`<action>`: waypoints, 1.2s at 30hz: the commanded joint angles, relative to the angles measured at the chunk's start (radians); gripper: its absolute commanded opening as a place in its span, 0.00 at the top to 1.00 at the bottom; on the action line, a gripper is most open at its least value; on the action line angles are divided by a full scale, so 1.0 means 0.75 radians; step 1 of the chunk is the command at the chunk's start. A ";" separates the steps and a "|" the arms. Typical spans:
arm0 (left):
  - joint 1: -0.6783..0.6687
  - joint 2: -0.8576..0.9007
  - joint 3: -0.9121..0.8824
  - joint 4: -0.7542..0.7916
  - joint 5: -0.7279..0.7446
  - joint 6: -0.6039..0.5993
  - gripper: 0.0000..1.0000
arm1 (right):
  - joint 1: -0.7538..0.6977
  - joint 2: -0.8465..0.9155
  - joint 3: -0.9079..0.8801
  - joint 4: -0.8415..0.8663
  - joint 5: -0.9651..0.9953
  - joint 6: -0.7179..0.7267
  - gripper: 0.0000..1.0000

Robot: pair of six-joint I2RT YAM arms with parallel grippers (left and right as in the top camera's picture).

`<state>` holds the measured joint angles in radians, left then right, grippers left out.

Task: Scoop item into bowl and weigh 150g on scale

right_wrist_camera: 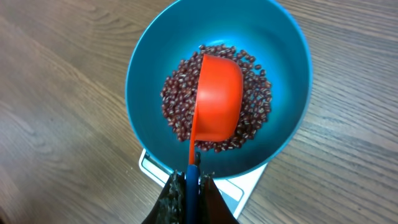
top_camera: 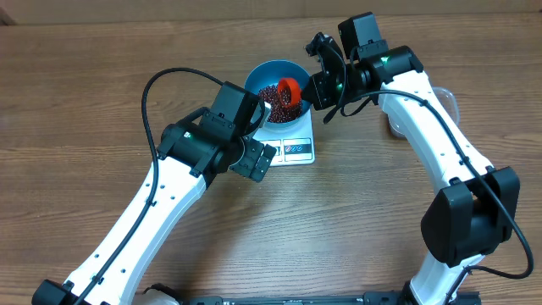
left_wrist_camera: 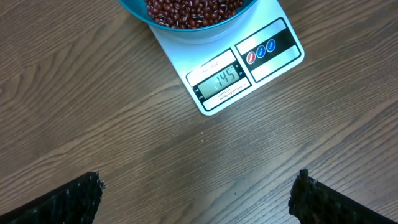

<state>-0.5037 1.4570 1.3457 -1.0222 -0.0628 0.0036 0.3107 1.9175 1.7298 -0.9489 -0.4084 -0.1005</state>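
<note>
In the left wrist view the far edge cuts off the bowl (left_wrist_camera: pixel 143 17); the left gripper (left_wrist_camera: pixel 198 202) shows only fingertips (left_wrist_camera: pixel 68 202); in the right wrist view the scale (right_wrist_camera: pixel 245 185) lies mostly hidden under the bowl; the scoop (right_wrist_camera: pixel 217 93) covers some beans (right_wrist_camera: pixel 177 106).

A: Seen from above, what kind of surface?
B: Brown wood-grain worktop (top_camera: pixel 76 102), filling nearly the whole view, with the grain running from 9 to 3 o'clock.
A: Any edge to it?
B: Only toward 12 o'clock: a paler tan strip (top_camera: pixel 169 7) along the top, beyond a straight line. Wall or further surface, impossible to tell.
A: And the light?
B: Soft and even, with blurred shadows on the wood. From the right wrist, planks paler toward 1 o'clock and darker toward 9.
</note>
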 commanded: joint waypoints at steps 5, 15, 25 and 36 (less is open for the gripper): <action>-0.001 -0.016 -0.006 0.002 0.015 0.021 0.00 | 0.006 -0.061 0.044 0.011 0.031 0.069 0.97; -0.001 -0.016 -0.006 0.002 0.015 0.021 0.00 | 0.006 -0.061 0.044 0.006 0.031 0.069 0.96; -0.001 -0.016 -0.006 0.002 0.015 0.021 0.00 | 0.006 -0.061 0.044 0.006 0.031 0.069 0.96; -0.001 -0.016 -0.006 0.002 0.015 0.021 0.00 | 0.018 -0.061 0.044 0.002 0.030 0.029 0.96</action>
<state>-0.5037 1.4570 1.3457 -1.0222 -0.0628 0.0036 0.3229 1.9175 1.7298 -0.9562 -0.4103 -0.1066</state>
